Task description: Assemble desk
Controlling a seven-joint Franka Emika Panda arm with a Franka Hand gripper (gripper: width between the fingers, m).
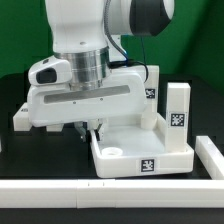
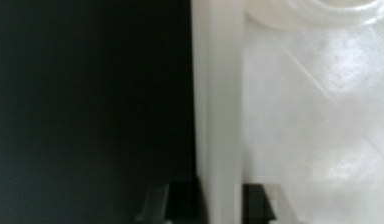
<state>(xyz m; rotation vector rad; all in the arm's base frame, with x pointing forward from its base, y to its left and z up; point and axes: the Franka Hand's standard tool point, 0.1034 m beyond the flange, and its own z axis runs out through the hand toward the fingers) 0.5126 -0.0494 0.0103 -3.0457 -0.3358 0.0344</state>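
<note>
One desk top (image 1: 120, 168), white and tray-like with a raised rim, flat on the black table (image 1: 40, 160) at the exterior view's lower centre, a tag on its near wall. One gripper (image 1: 87, 127), positioned at the top's rim on the exterior view's left. In the wrist view its dark fingers (image 2: 173, 203) sit one on each face of that rim, clamped on it. Two upright tagged parts: right leg (image 1: 178, 108), standing on the top at the exterior view's right, and rear leg (image 1: 150, 88), partly behind the arm.

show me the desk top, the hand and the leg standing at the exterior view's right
desk top (image 1: 120, 165), exterior view, front wall
leg (image 1: 178, 100), exterior view, face above tag
hand (image 2: 215, 202), wrist view, between fingertips
</note>
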